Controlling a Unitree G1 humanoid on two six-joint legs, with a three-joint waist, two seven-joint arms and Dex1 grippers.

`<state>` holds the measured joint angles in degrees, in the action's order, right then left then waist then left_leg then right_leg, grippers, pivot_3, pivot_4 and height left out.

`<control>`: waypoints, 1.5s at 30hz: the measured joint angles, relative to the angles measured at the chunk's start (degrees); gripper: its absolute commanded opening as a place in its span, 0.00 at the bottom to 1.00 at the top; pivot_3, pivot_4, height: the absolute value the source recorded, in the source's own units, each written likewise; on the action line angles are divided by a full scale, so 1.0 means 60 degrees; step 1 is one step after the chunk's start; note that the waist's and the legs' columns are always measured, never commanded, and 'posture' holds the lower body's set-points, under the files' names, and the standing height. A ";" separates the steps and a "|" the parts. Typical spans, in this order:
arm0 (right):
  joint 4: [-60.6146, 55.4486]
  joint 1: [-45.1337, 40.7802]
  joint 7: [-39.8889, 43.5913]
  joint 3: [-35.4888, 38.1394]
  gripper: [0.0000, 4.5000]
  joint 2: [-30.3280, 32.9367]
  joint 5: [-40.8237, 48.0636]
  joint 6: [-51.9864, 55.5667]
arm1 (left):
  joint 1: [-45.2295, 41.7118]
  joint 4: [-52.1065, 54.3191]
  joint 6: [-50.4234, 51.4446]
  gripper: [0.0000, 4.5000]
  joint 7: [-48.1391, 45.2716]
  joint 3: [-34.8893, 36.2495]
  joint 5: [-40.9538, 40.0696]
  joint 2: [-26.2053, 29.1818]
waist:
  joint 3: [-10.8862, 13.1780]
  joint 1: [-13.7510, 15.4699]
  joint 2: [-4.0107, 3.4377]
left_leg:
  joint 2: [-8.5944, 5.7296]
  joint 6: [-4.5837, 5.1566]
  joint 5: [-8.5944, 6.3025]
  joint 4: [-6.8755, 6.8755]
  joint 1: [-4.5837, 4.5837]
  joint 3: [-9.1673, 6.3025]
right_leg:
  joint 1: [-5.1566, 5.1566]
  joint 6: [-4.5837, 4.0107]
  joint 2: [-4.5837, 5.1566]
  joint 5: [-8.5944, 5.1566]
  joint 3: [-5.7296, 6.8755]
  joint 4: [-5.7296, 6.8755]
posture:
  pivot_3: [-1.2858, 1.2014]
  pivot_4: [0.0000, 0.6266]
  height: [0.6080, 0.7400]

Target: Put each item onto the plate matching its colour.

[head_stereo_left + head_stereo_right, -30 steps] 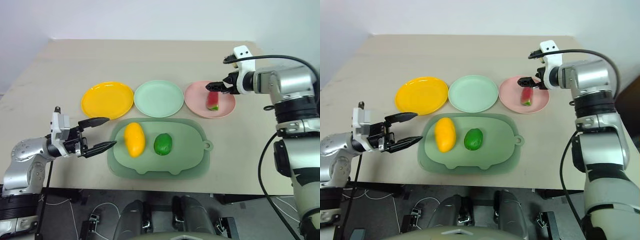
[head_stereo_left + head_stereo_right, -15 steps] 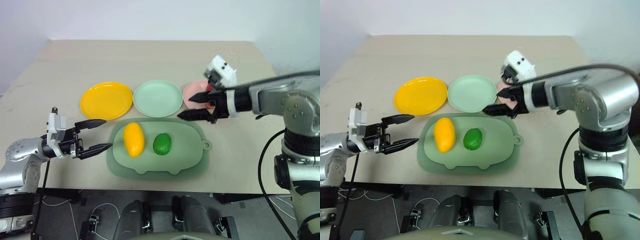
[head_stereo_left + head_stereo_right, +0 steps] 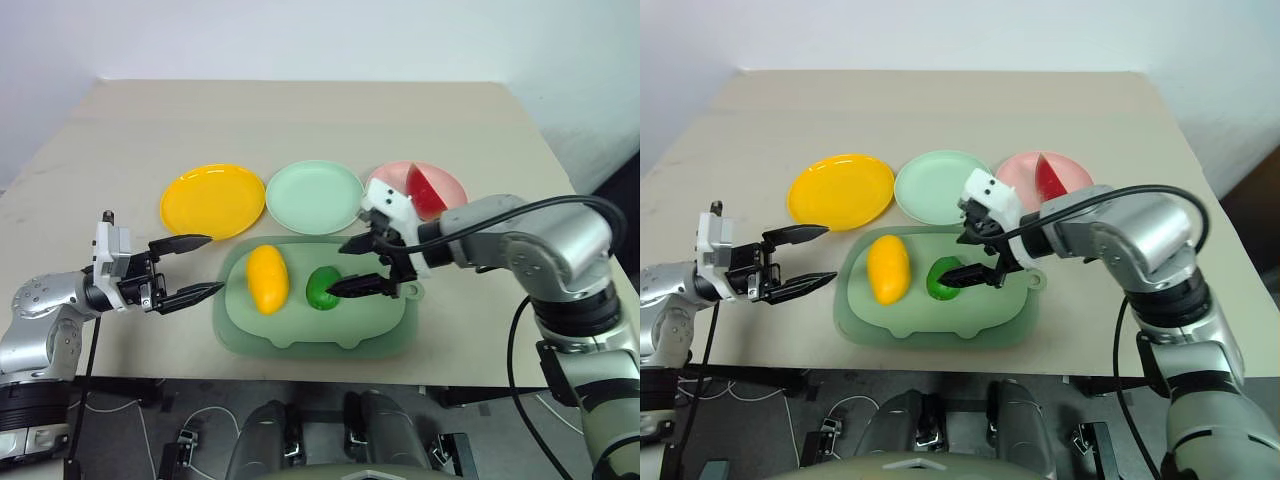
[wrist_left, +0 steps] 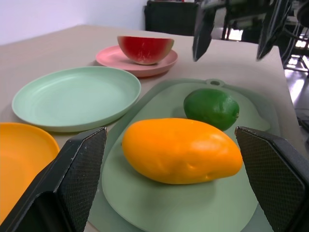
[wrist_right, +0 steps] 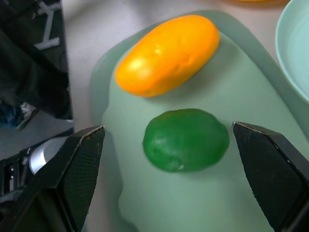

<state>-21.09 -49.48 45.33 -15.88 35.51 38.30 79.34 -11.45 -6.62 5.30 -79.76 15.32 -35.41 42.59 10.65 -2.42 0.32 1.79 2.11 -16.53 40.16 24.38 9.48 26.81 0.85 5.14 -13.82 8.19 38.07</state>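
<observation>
you're on the green fruit now — the watermelon wedge already sits on the pink plate, so red is done by the look of it. your right gripper hangs over the pale green tray with its jaws wide apart, one finger above and one just beside the green fruit, nothing clamped yet. the mango lies next to it on the same tray, apart from it. your left gripper waits off the tray's left edge, jaws spread and empty, pointing at the mango. next you need to settle the right fingers either side of the green fruit and close — mind it's glossy and rounded, so it may squirt out — then carry it to the mint green plate. the yellow plate waits for the mango.
</observation>
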 measured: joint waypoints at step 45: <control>0.1336 0.0229 0.0803 -0.2435 1.00 -0.0252 -0.2675 -0.3797 | -0.0086 -0.0003 -0.0107 1.00 0.0214 -0.0004 0.0165 -0.0177 | 0.0000 0.0019 0.0001 | -0.0001 0.0000 0.0000 0.0000 0.0001 0.0001 | -0.0002 0.0003 0.0000 -0.0001 0.0006 -0.0001 | 0.52 0.24 0.67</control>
<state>-13.08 -48.10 50.14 -30.49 34.00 22.25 56.55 -11.96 -6.64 4.65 -78.48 15.30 -34.42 41.53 10.64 -2.31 0.32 1.79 2.10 -16.53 40.16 24.39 9.49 26.79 0.86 5.14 -13.83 8.23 38.06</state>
